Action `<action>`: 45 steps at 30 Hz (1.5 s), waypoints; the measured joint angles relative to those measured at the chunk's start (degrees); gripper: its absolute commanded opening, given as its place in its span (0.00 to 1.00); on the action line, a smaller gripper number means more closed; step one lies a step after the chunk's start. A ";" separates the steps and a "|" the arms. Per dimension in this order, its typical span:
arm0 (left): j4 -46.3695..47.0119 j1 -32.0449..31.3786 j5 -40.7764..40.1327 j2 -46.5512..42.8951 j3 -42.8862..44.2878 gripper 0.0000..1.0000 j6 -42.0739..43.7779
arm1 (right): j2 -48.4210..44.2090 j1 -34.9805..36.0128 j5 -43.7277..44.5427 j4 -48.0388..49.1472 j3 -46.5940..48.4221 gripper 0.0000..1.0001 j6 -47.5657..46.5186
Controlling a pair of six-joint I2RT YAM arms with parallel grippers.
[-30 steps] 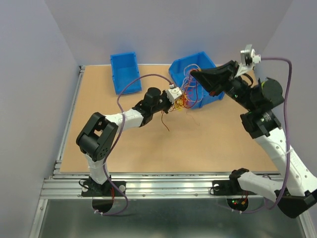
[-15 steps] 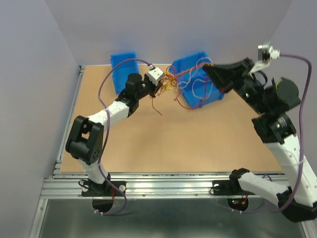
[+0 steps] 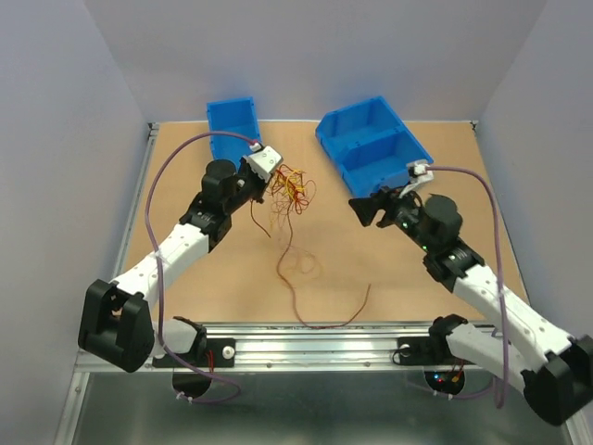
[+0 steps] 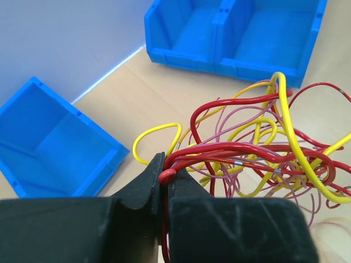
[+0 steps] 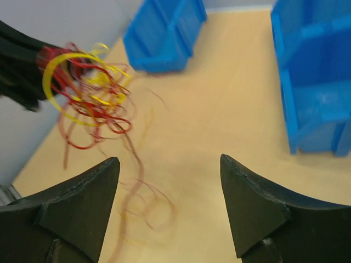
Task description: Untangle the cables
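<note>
The cables (image 3: pixel 292 185) are a tangle of thin red and yellow wires hanging from my left gripper (image 3: pixel 269 178), left of the table's centre. In the left wrist view the left gripper (image 4: pixel 164 175) is shut on a red strand, and the cables (image 4: pixel 258 148) spread out beyond the fingertips. Loose strands (image 3: pixel 298 264) trail from the clump down onto the table, and one long red strand (image 3: pixel 343 320) curls toward the near edge. My right gripper (image 3: pixel 366 209) hovers to the right, open and apart from the wires. In its own view the right gripper (image 5: pixel 170 159) holds nothing, and the cables (image 5: pixel 88 87) show blurred at upper left.
A small blue bin (image 3: pixel 232 125) stands at the back left, close behind the left gripper. A two-compartment blue bin (image 3: pixel 371 144) stands at the back right, behind the right gripper. Grey walls close in the table on three sides.
The right gripper has opened, let go of the wires and swung down and nearer. The left arm has carried the tangle away from the double bin, and strands have dropped onto the table.
</note>
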 measured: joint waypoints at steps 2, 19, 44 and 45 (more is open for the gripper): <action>-0.07 -0.57 0.59 0.00 -0.92 0.00 0.96 | 6.64 0.02 -1.42 0.92 0.00 0.81 -1.09; -0.09 -6.43 4.39 0.00 -4.55 0.01 4.59 | 34.03 9.09 -20.65 44.72 -7.67 0.01 -3.54; 15.47 -2.71 -31.74 -4.26 -9.18 0.28 3.93 | -15.19 11.34 34.93 27.96 -27.47 0.29 1.97; 15.74 -2.25 -32.28 -4.90 -9.51 0.28 3.98 | -17.38 11.23 35.56 26.64 -27.96 0.46 1.73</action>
